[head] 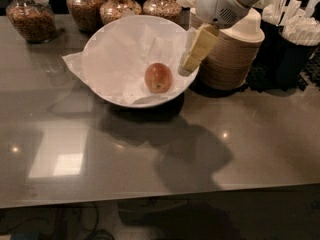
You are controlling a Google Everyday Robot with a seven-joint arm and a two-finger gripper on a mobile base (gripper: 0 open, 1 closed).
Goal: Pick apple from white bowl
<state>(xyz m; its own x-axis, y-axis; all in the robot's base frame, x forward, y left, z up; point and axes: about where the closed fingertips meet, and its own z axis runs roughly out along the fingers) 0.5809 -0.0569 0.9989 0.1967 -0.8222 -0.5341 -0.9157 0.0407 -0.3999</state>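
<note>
The apple (158,77), small and reddish-orange with yellowish patches, lies on crumpled white paper inside the white bowl (102,46), right of the bowl's middle. The bowl stands on the grey countertop (150,154) toward the back. My gripper (186,68) hangs down from the white arm at the upper right. Its beige tip is over the bowl's right rim, just right of the apple and above it, not touching it. It holds nothing that I can see.
A stack of small beige paper bowls (231,64) with a white lid stands right behind the gripper. Black containers with white utensils (295,46) are at the far right. Several glass jars of grains (32,16) line the back edge.
</note>
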